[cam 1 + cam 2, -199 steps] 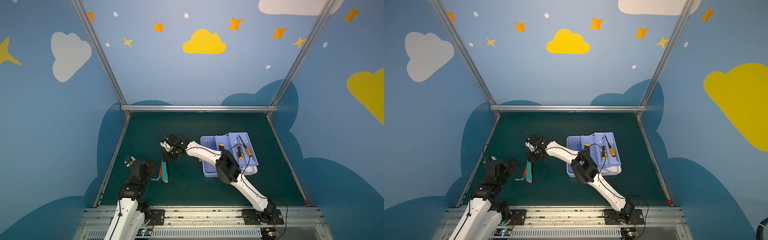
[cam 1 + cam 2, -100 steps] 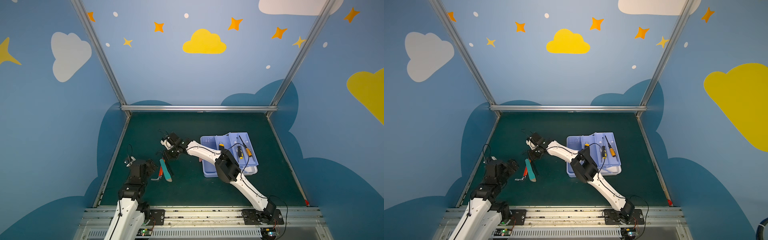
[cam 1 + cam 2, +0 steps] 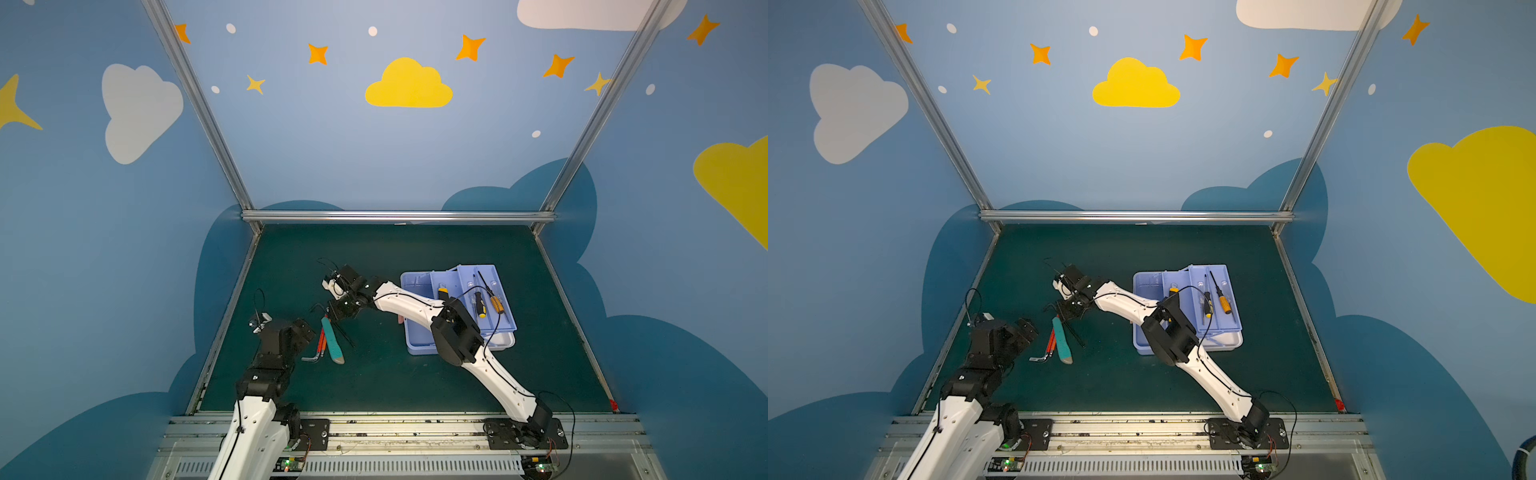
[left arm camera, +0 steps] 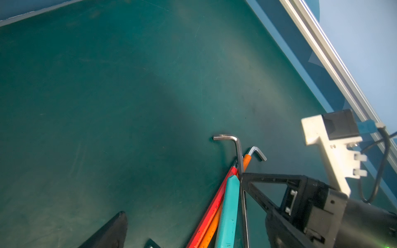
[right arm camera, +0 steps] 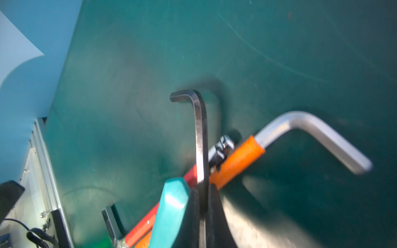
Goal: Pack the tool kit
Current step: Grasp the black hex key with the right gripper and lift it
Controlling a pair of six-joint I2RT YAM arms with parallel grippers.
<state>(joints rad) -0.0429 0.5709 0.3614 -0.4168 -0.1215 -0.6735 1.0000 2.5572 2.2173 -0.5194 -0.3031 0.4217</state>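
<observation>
The tool kit (image 3: 419, 282) lies open right of centre, lavender trays over a white lid (image 3: 500, 341). Two screwdrivers (image 3: 480, 303) rest in its right tray. My right gripper (image 3: 337, 316) reaches across to the left and is shut on a thin dark hex key (image 5: 200, 133), whose shaft runs between the pads (image 5: 214, 206). Beside it lie a teal-handled tool (image 3: 333, 345) and red and orange sleeved hex keys (image 3: 320, 343). My left gripper (image 3: 305, 330) hovers open just left of this pile, holding nothing.
An aluminium rail (image 3: 224, 332) edges the green mat close to my left arm. A pink piece (image 3: 400, 319) shows at the box's left side under my right forearm. The back rail (image 3: 395, 216) and blue walls enclose the mat.
My right gripper has closed on the thin hex key. The teal-handled tool has swung from upright to slanted. The left arm has not moved.
</observation>
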